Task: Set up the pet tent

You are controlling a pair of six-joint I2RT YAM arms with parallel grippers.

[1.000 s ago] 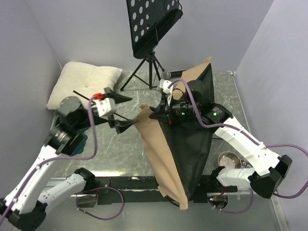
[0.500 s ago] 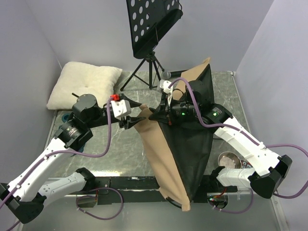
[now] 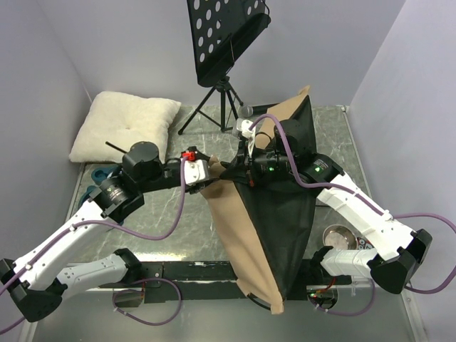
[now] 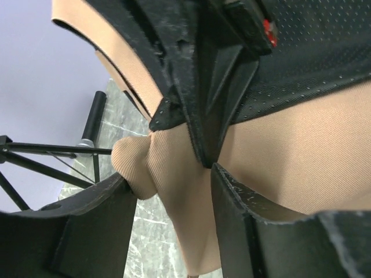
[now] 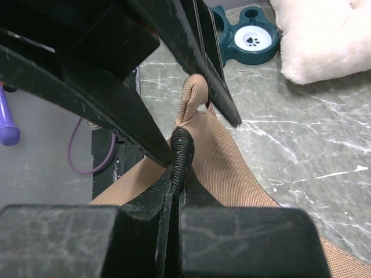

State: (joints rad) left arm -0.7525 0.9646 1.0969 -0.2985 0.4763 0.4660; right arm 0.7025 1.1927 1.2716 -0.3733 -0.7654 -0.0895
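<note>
1. At the raised edge of the pet tent (image 3: 235, 228), the right gripper (image 5: 173, 214) is clamped on its black trim (image 5: 179, 153).
2. Beside it, the left gripper (image 4: 171, 174) straddles a tan fold (image 4: 168, 174); I cannot tell whether it grips.
3. Tent sags collapsed over the table (image 3: 196, 231); erecting remains.

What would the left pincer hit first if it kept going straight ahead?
The pet tent: its tan fabric bulges between the fingers of the left pincer. Just behind, probably the right pincer clamping the black trim; depth is unclear.
</note>
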